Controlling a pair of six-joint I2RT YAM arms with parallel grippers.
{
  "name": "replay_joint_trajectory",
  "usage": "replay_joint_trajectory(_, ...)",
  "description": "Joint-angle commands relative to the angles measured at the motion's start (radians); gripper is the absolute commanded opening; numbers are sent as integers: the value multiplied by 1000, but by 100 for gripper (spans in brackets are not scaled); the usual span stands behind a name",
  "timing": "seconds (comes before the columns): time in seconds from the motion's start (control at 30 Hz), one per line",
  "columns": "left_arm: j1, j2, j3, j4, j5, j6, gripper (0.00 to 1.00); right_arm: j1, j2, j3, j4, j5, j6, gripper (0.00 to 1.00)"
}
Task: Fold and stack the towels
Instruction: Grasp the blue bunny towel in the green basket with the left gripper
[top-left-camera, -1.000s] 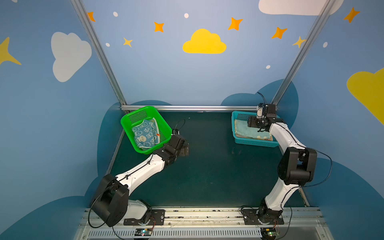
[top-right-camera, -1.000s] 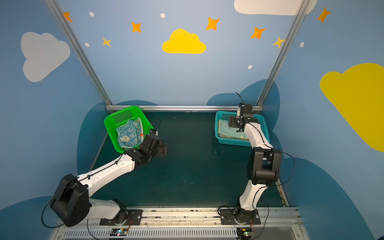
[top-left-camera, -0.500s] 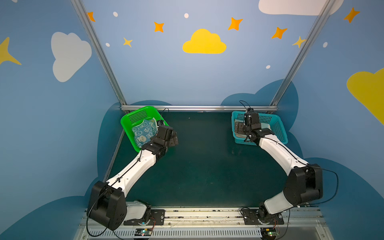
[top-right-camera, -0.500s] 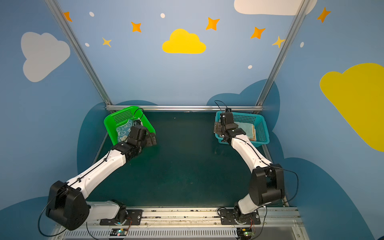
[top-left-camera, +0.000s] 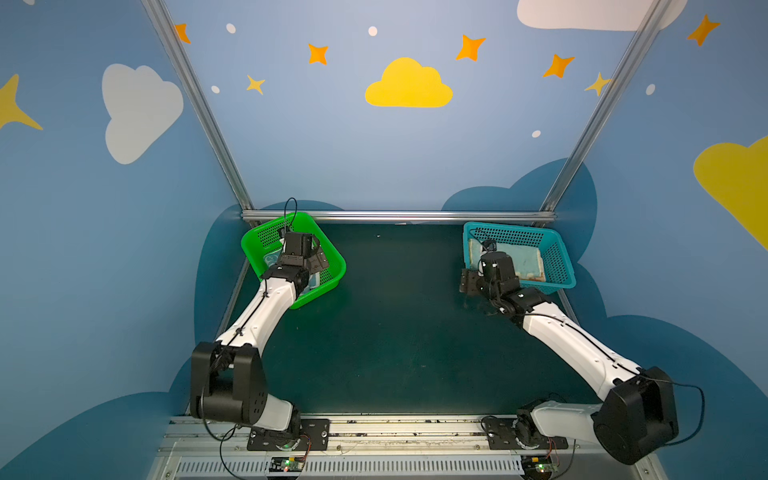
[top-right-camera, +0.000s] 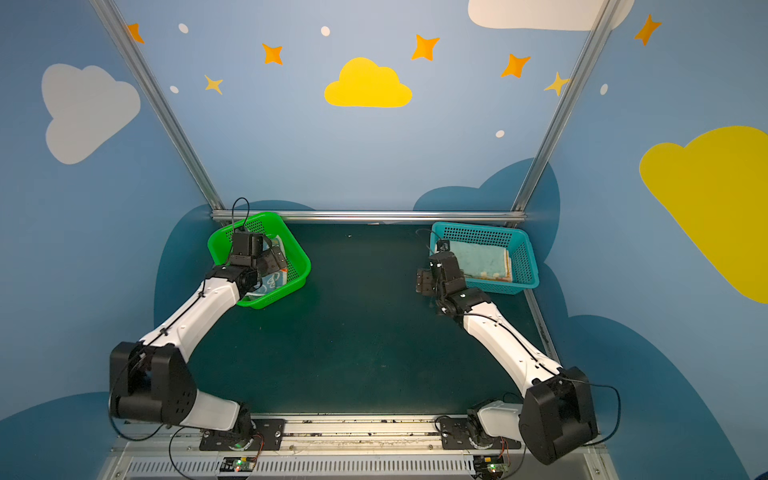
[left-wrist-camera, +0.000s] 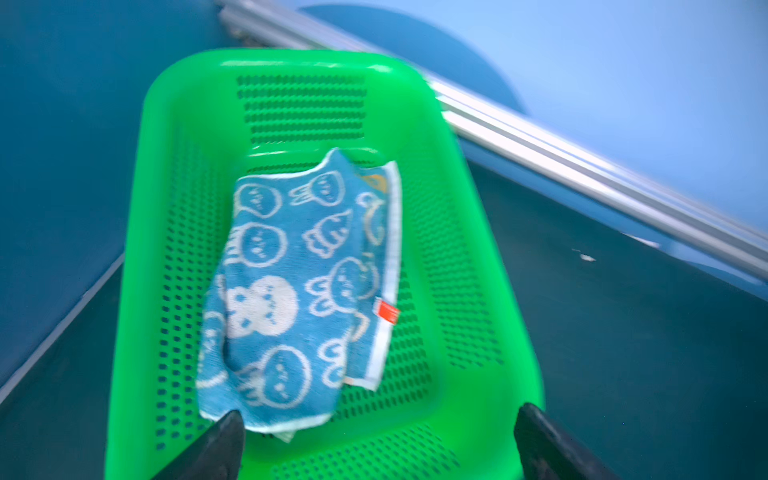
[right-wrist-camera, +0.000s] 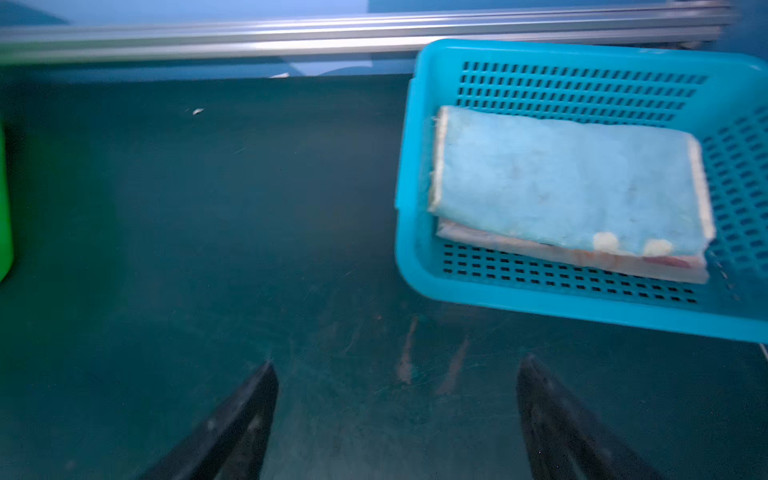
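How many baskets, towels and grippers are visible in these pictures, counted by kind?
Baskets: 2, the green basket and the teal basket.
Towels: 3 showing: the blue rabbit towel in the green one; a pale blue towel on an orange towel in the teal one.
Grippers: 2, the left gripper and the right gripper, both open.
Total: 7.

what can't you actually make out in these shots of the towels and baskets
- Blue rabbit towel in the green basket: in both top views the left arm covers most of it.
- Folded stack in the teal basket: right wrist view is blurred; lower layers show only as edges, count unclear.
- Red tag on that towel: print too small and blurred, left wrist view.
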Motion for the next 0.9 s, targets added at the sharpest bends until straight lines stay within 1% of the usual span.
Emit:
replay_joint_trajectory(0.0,47,105,72,-50,10,1,100,57,0,-12,-35,-83,-58,86)
replay_joint_trajectory(0.13,95,299,247,-158,64,27,100,124,39,-10,-70,-70,-39,86)
replay_joint_trajectory(0.27,107,474,427,-250,90,55,98,167,74,12,-122,-58,21,86)
replay_joint_trajectory(0.37,111,574,536,-303,107,61,96,182,104,31,-154,-59,47,86)
replay_joint_trajectory(0.5,116,667,632,-352,111,64,91,195,142,55,-182,-55,69,85)
replay_joint_trajectory(0.57,117,698,655,-365,113,62,82,201,163,66,-190,-61,72,84)
replay_joint_trajectory(0.6,120,707,657,-363,118,61,80,203,169,70,-190,-63,72,83)
replay_joint_trajectory(0.67,122,722,655,-357,128,58,73,206,190,76,-189,-86,66,79)
replay_joint_trajectory(0.7,123,729,655,-357,132,56,69,208,198,80,-189,-95,61,76)
replay_joint_trajectory(0.73,122,736,657,-358,138,53,59,209,210,87,-192,-100,59,73)
replay_joint_trajectory(0.77,124,741,655,-356,144,50,51,209,222,94,-198,-107,56,70)
replay_joint_trajectory(0.87,127,742,643,-341,165,47,35,212,251,117,-218,-118,52,66)
